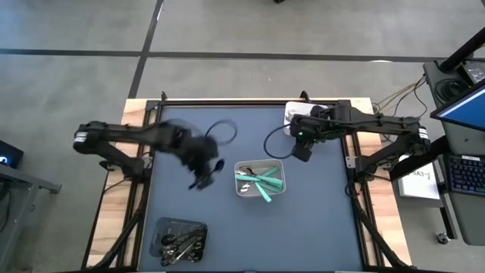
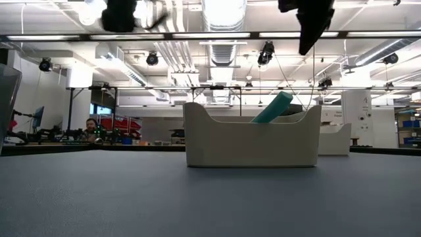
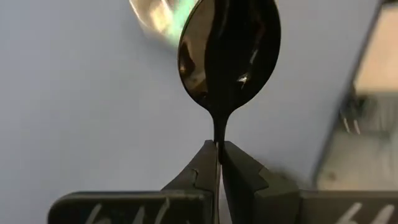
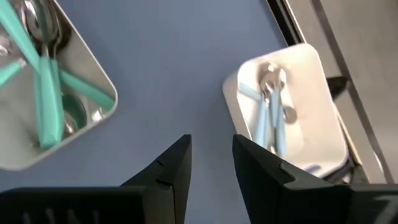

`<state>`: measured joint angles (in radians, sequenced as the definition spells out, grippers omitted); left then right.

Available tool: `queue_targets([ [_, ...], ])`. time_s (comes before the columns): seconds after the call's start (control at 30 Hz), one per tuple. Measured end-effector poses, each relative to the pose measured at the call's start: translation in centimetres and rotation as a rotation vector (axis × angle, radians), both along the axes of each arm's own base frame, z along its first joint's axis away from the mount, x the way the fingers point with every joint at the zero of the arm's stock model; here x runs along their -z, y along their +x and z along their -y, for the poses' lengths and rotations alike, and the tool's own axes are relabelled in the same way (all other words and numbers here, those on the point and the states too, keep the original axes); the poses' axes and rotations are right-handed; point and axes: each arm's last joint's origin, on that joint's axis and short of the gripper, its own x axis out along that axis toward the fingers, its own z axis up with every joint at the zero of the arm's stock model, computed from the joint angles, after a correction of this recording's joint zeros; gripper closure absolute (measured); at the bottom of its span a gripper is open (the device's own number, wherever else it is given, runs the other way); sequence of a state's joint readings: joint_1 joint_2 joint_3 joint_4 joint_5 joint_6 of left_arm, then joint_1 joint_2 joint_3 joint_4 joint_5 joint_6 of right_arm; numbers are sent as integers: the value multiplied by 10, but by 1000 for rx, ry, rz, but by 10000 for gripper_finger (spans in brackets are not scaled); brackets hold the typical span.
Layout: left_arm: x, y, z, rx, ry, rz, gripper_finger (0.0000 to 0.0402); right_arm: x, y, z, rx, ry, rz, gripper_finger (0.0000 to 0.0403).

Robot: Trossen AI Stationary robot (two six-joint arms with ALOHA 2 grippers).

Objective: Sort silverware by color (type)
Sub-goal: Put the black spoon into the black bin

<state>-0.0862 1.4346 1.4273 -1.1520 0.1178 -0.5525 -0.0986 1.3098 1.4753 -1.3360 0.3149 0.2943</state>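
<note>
Three trays sit on the desk (image 1: 318, 227): a white tray (image 4: 292, 106) with several pale-blue pieces (image 4: 270, 121), a grey tray (image 1: 260, 179) with several teal pieces (image 1: 265, 182), and a dark tray (image 1: 179, 236) beside it. One black spoon (image 3: 229, 56) hangs above the desk.

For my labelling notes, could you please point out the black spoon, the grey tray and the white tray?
black spoon (image 3: 230, 53), left wrist view, on its bowl.
grey tray (image 4: 102, 74), right wrist view, on its rim.
white tray (image 4: 314, 74), right wrist view, on its wall.

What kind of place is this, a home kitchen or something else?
Likely a robotics lab or workshop, not a kitchen: the low view shows an open ceiling with ducts, a person at distant benches, and the high view shows a keyboard beside the dark table.
</note>
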Motion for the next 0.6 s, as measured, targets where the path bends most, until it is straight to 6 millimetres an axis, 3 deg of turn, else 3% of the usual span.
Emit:
queue_targets([
  [0.17,-2,-31,64,37,-67,-119,401,10,8,0,12,12,52,294],
  [0.37,5,-49,134,147,-83,-92,401,13,11,0,33,33,87,294],
  [0.6,32,-66,190,219,-57,-188,401,12,14,0,60,50,128,294],
])
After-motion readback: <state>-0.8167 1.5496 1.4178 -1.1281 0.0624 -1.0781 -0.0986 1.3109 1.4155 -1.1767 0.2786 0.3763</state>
